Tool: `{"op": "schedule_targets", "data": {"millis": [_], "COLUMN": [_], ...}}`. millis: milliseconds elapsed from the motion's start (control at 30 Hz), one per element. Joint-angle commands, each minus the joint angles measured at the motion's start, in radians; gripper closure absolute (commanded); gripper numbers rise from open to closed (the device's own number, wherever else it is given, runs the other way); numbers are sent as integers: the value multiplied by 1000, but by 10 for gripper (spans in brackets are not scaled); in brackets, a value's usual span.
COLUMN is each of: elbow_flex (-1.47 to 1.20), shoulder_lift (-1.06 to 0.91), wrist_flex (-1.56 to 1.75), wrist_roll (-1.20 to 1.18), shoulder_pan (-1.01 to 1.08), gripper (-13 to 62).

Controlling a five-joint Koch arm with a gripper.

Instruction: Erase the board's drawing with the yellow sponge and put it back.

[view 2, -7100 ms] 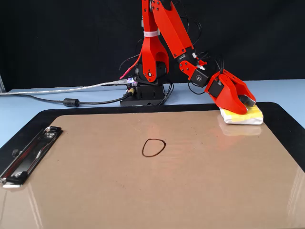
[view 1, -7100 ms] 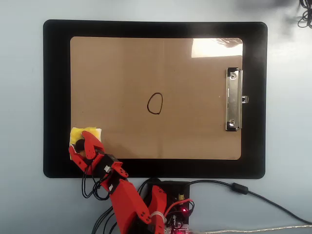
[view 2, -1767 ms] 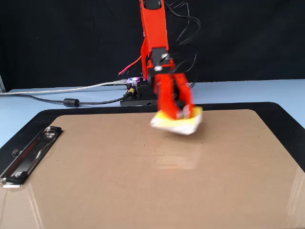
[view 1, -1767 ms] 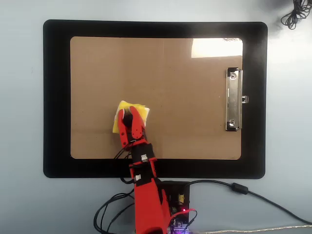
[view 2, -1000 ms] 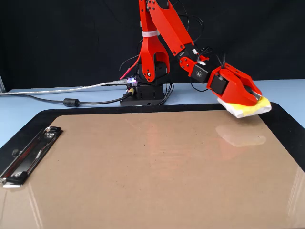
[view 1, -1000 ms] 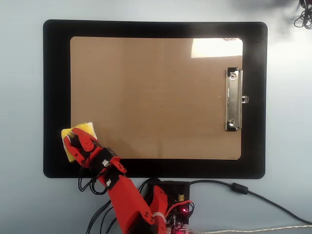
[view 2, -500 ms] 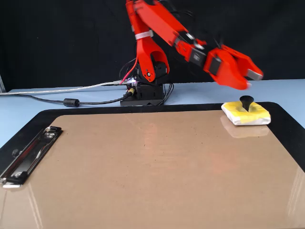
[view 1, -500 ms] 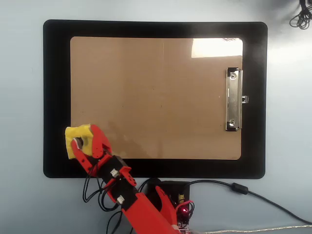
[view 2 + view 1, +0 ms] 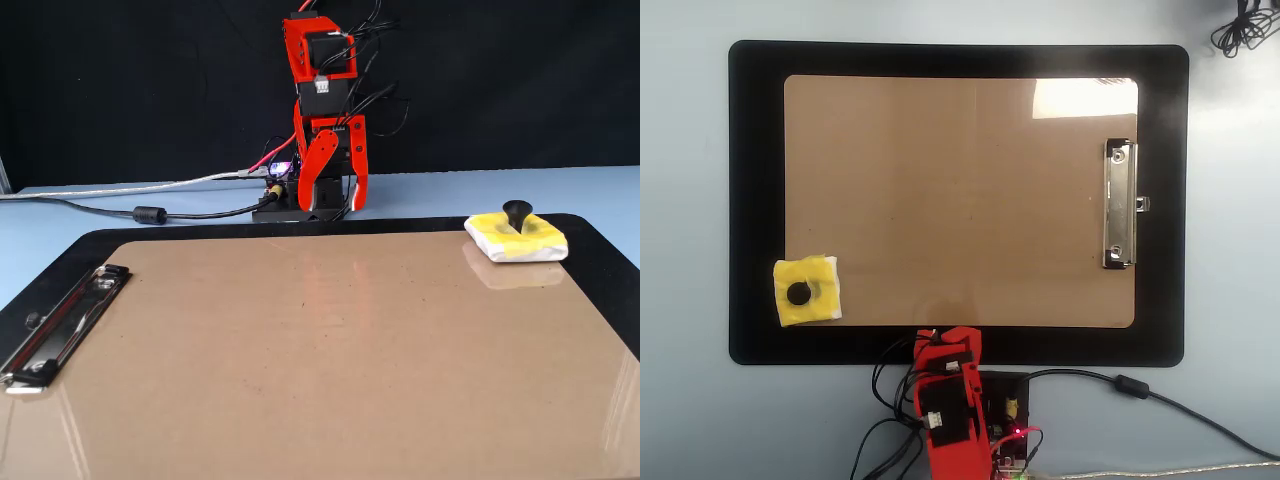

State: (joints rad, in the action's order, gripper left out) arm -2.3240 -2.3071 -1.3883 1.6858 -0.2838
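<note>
- The gripper (image 9: pixel 335 205) is hanging folded at the arm's base, its jaws slightly parted and holding nothing.
- The yellow sponge (image 9: pixel 807 290) is sitting at the clipboard's (image 9: pixel 960 200) corner, overlapping the black mat (image 9: pixel 755 200).
- No drawing is showing on the clipboard.
- Risk: reaching for the sponge's knob (image 9: pixel 517 212) off-centre is likely to push the sponge away.
</note>
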Motion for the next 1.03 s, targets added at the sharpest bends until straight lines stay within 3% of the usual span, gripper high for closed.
{"op": "schedule_targets", "data": {"millis": [0,267,1000], "elbow_flex": [6,-23,-121], "shoulder_lift": [-43,-43,-43], "wrist_flex": [-61,-295,-290], "wrist_roll": [-5,-44,-51], "shoulder_pan": [3,25,115], "gripper": [154,155,149]}}
